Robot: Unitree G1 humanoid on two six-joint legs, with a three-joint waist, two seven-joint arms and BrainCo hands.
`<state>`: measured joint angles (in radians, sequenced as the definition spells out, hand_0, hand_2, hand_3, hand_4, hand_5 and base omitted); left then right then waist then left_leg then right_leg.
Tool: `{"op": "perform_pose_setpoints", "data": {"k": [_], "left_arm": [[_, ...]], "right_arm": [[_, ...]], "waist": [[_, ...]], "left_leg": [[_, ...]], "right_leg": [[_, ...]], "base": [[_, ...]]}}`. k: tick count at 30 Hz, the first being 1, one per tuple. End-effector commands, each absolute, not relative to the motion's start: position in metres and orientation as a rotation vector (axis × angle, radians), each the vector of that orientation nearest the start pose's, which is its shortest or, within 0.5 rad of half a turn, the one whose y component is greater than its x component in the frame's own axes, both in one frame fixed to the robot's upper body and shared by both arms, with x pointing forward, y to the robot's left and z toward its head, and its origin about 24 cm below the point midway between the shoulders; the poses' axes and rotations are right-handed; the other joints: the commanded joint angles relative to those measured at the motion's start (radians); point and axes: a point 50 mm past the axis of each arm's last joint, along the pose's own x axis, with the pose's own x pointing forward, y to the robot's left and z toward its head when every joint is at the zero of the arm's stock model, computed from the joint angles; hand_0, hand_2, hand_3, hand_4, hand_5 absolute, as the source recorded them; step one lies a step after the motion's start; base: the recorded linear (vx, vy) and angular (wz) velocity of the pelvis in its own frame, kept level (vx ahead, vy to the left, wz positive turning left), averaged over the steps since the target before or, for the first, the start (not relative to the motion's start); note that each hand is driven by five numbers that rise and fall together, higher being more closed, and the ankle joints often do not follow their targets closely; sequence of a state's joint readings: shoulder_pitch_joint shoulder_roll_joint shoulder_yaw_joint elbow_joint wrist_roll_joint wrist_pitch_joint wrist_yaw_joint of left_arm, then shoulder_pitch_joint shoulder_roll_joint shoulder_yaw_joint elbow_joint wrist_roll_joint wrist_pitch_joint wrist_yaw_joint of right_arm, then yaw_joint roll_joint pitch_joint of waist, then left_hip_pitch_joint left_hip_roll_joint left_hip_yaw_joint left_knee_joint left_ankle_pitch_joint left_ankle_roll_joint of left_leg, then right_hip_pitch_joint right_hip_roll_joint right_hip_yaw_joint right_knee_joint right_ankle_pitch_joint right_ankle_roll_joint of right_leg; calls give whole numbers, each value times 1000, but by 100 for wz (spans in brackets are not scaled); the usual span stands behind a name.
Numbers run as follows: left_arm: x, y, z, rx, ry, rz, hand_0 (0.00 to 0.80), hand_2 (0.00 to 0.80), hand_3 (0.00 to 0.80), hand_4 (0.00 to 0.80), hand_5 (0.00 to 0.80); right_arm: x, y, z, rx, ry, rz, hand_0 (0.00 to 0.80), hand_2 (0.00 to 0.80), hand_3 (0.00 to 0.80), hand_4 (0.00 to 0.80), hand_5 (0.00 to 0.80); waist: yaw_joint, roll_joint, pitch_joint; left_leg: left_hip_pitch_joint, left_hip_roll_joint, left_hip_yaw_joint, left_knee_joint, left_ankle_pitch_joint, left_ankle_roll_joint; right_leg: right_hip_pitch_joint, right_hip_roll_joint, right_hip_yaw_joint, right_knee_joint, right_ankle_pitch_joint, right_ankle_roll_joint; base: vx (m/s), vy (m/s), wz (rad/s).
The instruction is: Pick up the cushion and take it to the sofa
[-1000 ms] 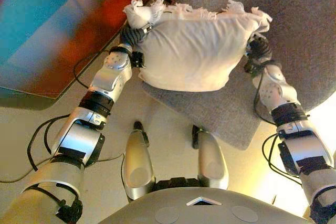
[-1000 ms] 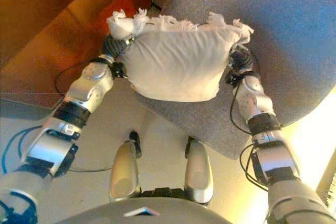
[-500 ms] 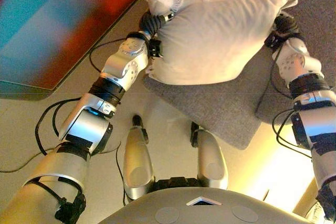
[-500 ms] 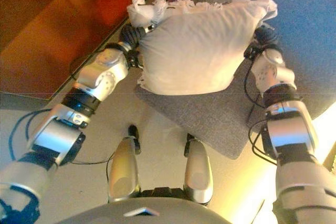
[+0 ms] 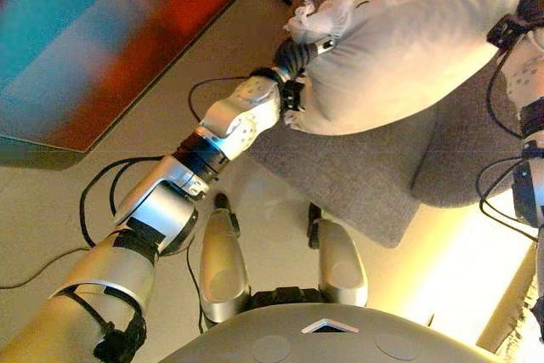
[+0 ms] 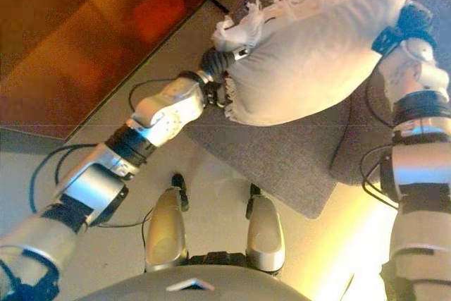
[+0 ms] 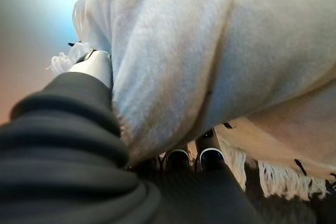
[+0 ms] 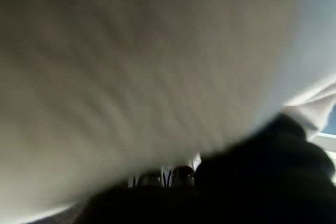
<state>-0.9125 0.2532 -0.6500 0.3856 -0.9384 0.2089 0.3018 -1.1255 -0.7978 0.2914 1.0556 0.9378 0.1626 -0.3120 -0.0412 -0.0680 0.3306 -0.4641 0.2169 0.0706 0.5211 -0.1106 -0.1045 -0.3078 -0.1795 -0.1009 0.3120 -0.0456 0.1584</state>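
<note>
Cushion [image 6: 310,61] held up between 2 hands over grey sofa [image 6: 296,160]. Left hand [image 7: 97,69] and right hand [image 8: 262,166] press its ends; wrist views show fingertips mostly buried, grip unclear.

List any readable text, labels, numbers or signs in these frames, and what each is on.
None readable.
The white fringed cushion is plain cloth, no tag or label in view.
The grey sofa under it carries no mark.
The left hand and right hand, pressed to the cushion's two ends, show no lettering on their dark covers.
The reddish panel on the left is bare of writing.
</note>
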Motion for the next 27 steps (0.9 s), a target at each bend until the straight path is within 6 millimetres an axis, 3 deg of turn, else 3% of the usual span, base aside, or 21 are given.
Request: {"op": "perform_pose_setpoints", "data": {"k": [1, 6, 7, 8, 9, 10, 15, 20, 24, 27], "left_arm": [[334, -22, 185, -344, 31, -552, 800, 800, 800, 800, 800], [345, -9, 177, -295, 26, -493, 800, 800, 800, 800, 800], [346, -7, 176, -269, 17, -496, 800, 800, 800, 800, 800], [347, -5, 176, -256, 14, -497, 800, 800, 800, 800, 800], [347, -5, 177, -249, 12, -499, 364, 364, 364, 364, 364], [347, -5, 178, -239, 8, -495, 0, 0, 0, 0, 0], [351, -1, 183, -232, -22, -456, 0, 0, 0, 0, 0], [354, 10, 192, -180, -96, -446, 0, 0, 0, 0, 0], [358, 33, 195, -163, -122, -399, 0, 0, 0, 0, 0], [360, 56, 190, -173, -110, -373, 0, 0, 0, 0, 0]], "right_arm": [[395, -302, 255, 171, -16, -430, 800, 800, 800, 800, 800], [402, -291, 241, 204, 44, -445, 800, 800, 800, 800, 800], [402, -290, 239, 220, 35, -455, 0, 0, 0, 0, 0], [403, -290, 239, 226, 30, -457, 0, 0, 0, 0, 0], [404, -287, 239, 228, 21, -458, 0, 0, 0, 0, 0], [405, -284, 241, 226, 8, -450, 0, 0, 0, 0, 0], [407, -281, 245, 248, -14, -466, 0, 0, 0, 0, 0], [404, -288, 234, 323, 27, -486, 0, 0, 0, 0, 0], [400, -297, 226, 323, 36, -490, 0, 0, 0, 0, 0], [391, -315, 221, 318, 42, -528, 0, 0, 0, 0, 0]], "waist": [[13, -34, -112], [32, -24, -86], [38, -19, -78], [42, -16, -72], [44, -15, -65], [47, -14, -58], [56, -15, -45], [65, -25, -53], [75, -34, -65], [86, -32, -87]], "left_leg": [[-103, 98, -72, 1, 93, -109], [-153, 98, -84, 14, 108, -114], [-170, 97, -89, 21, 111, -116], [-182, 94, -92, 26, 112, -116], [-192, 92, -95, 30, 114, -116], [-200, 90, -97, 33, 116, -117], [-230, 88, -101, 50, 122, -122], [-227, 90, -99, 37, 135, -124], [-210, 96, -96, 31, 139, -126], [-190, 102, -90, 25, 140, -128]], "right_leg": [[114, -80, 21, -60, -7, 51], [95, -84, 19, -50, -15, 50], [94, -85, 17, -50, -18, 51], [92, -85, 16, -51, -19, 50], [90, -85, 14, -51, -20, 50], [88, -85, 14, -49, -21, 51], [88, -82, 14, -47, -28, 52], [120, -75, 3, -81, -23, 58], [151, -69, -3, -102, -19, 58], [186, -68, -17, -119, -23, 61]], "base": [[-17, -35, -2], [-25, -3, 0], [-42, -16, -1], [-54, -21, 0], [-44, -18, 2], [-38, -11, 5], [-10, -3, 7], [15, -32, 2], [32, -40, 1], [91, -11, 2]]}}
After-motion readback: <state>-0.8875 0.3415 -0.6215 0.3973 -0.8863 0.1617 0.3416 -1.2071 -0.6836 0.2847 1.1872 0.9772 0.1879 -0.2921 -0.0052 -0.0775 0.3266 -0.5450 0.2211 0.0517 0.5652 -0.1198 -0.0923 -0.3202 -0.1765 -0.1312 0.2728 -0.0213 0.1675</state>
